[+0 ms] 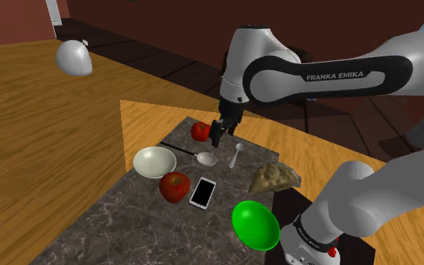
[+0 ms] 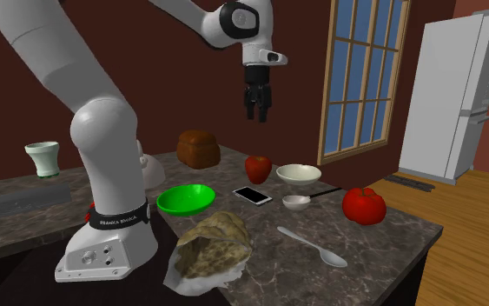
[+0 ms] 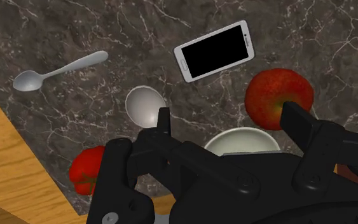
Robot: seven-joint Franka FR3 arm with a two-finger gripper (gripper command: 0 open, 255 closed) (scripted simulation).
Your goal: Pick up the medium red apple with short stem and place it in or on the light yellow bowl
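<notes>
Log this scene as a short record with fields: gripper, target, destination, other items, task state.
gripper: black two-finger gripper, open, empty, hanging well above the counter
target: red apple, resting on the dark marble counter, not held
destination: pale bowl, empty, beside the apple
other items: smartphone, green bowl, spoon, red bell pepper
task state: apple not yet picked up
</notes>
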